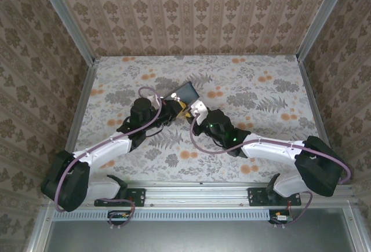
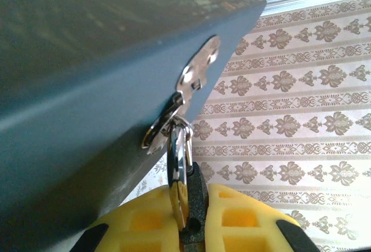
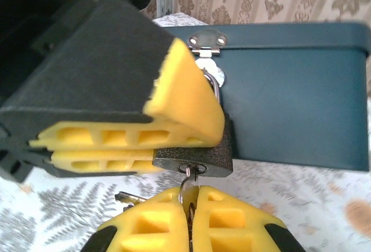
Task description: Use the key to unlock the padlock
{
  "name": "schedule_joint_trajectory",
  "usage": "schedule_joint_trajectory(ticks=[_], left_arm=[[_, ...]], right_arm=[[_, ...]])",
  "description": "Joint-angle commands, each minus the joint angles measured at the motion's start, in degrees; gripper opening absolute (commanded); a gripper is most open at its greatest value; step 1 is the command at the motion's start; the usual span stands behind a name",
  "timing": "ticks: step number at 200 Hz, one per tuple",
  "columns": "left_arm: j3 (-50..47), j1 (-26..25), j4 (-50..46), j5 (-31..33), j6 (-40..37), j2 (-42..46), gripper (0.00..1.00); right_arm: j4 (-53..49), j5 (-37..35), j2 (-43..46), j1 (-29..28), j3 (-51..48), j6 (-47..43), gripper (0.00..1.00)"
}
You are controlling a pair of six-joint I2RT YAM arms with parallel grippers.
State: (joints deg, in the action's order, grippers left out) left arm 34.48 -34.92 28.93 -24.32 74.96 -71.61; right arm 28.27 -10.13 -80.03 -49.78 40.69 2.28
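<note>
Yellow-padded left hand [image 2: 186, 224] grips padlock [image 3: 197, 160] | right hand [image 3: 189, 217] pinches key [image 3: 188, 189] — right wrist view

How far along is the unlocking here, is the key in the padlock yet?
Done: the left gripper is clamped on the padlock body, and the key sits in the keyhole on its underside. In hand: the right gripper is shut on the key. Left: nothing; the shackle looks open, though still through the hasp of the blue box, so the padlock is unlocked.

The box [image 3: 295, 90] and left hand [image 3: 179, 146] crowd padlock [image 3: 203, 159]; table [image 1: 261, 90] free.
</note>
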Motion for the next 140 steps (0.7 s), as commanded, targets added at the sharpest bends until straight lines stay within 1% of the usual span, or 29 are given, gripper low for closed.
schedule_joint_trajectory(ticks=[1,35,67,95,123,129,140], left_arm=[[0.5,-1.3,3.9,0.8,-1.6,1.4,0.00],[-0.3,-1.7,3.9,1.4,-1.9,1.9,0.00],[-1.4,-1.6,3.4,2.1,-2.5,3.1,0.00],[-2.1,0.9,1.4,0.2,-4.5,5.2,0.00],[-1.7,3.2,-2.1,-2.3,-7.8,7.4,0.00],[-1.5,3.4,-2.9,-2.5,-8.7,7.8,0.00],[-1.1,3.7,-4.4,-3.0,-9.6,8.1,0.00]], right_arm=[[9.0,2.7,1.3,-0.5,1.1,21.6,0.00],[9.1,5.2,1.7,0.1,0.8,33.7,0.00],[12.4,9.9,1.6,1.3,-0.1,46.3,0.00],[15.3,16.1,2.3,3.7,-2.3,58.1,0.00],[16.1,21.3,3.3,6.1,-5.1,65.5,0.00],[15.7,22.2,3.5,6.3,-5.3,65.9,0.03],[12.4,23.6,4.3,6.6,-5.0,65.8,0.15]])
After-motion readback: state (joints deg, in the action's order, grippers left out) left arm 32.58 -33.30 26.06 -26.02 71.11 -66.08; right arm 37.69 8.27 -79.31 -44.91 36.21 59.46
